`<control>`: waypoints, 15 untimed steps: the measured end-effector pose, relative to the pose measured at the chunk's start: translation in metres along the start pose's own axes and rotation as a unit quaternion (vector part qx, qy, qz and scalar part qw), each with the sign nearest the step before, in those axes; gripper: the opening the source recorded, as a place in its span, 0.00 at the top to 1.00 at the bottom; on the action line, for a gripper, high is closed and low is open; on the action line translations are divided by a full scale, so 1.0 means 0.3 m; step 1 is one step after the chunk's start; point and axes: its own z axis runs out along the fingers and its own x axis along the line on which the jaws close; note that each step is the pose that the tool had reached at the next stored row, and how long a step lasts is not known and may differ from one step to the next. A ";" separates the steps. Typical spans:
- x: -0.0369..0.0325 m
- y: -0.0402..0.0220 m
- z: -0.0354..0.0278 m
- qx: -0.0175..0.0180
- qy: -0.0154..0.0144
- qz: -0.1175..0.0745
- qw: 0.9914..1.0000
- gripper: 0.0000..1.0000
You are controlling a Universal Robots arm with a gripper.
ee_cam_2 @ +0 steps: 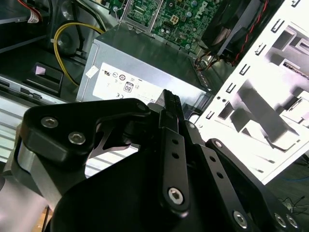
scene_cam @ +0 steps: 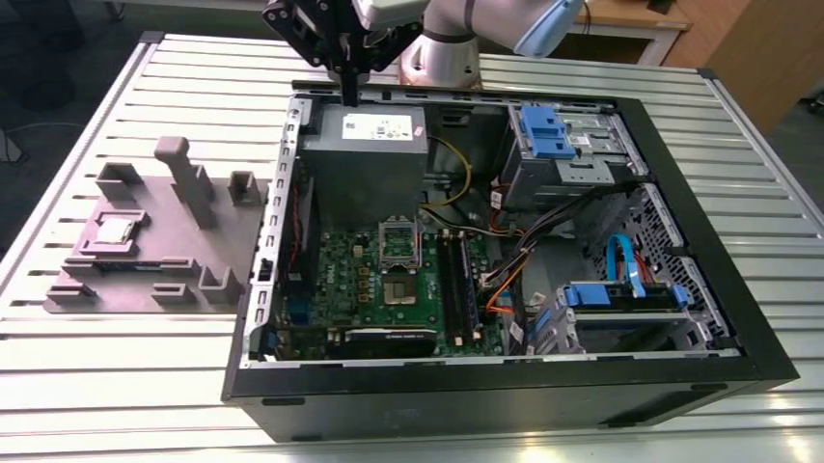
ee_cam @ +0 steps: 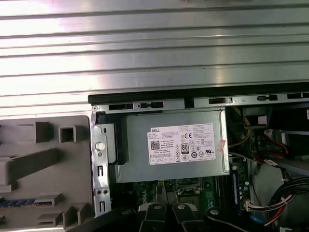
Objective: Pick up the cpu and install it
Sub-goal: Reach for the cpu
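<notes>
The cpu point(scene_cam: 114, 230) is a small pale square chip lying flat in a recess of the grey-purple fixture point(scene_cam: 154, 260), at the exterior view's left of the open computer case point(scene_cam: 670, 241). My gripper point(scene_cam: 350, 94) hangs above the case's back edge, over the grey power-supply box point(scene_cam: 367, 145), far from the cpu. Its fingers point(ee_cam_2: 171, 104) are pressed together with nothing between them. The metal-framed socket point(scene_cam: 398, 243) sits on the green motherboard point(scene_cam: 373, 289), below the power supply in the exterior view. In the first wrist view the gripper point(ee_cam: 161, 192) points at the power supply point(ee_cam: 174, 145).
Drive bays with blue clips point(scene_cam: 557, 135) and bundled cables point(scene_cam: 515, 260) occupy the case's side at the exterior view's right. The fixture has upright blocks point(scene_cam: 180, 183) standing above the cpu's recess. A slatted metal table point(scene_cam: 129, 367) carries everything.
</notes>
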 end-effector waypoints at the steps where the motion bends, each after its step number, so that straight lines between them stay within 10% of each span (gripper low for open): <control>1: 0.000 0.000 0.000 0.000 0.000 0.000 1.000 0.89; 15: 0.015 -0.001 0.000 0.000 0.000 0.000 1.000 0.89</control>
